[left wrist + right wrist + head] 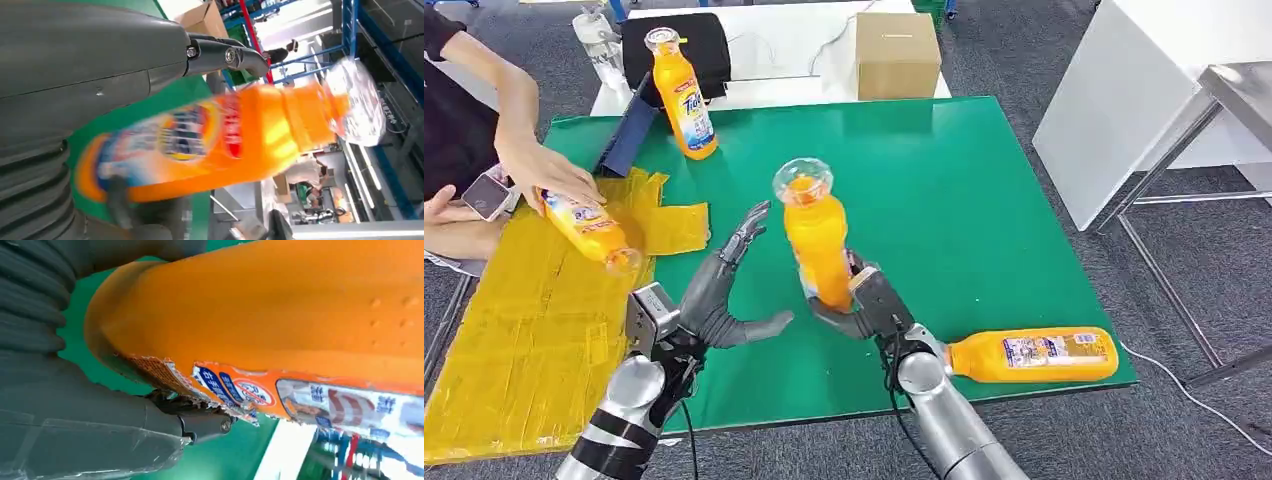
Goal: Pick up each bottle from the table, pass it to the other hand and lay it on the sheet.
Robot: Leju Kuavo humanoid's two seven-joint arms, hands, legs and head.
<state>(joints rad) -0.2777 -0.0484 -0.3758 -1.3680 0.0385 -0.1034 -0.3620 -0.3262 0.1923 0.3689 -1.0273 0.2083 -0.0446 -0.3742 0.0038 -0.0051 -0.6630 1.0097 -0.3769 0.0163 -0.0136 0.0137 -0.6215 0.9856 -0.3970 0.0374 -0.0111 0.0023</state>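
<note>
Held bottle (210, 145) label motion-blurred, unreadable in left wrist view; its base hidden inside the right hand (864, 305) in head view.

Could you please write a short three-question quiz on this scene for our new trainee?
1. True or false: the right hand holds an orange bottle upright above the green mat.
2. Multiple choice: the left hand is A) gripping a bottle, B) open beside the held bottle, C) resting on the yellow sheet.
3. Fill in: the bottle on the sheet is touched by a ____ hand.

Key: 1 true. 2 B. 3 person's. Another bottle stands at the mat's far left; one lies by its near edge.
</note>
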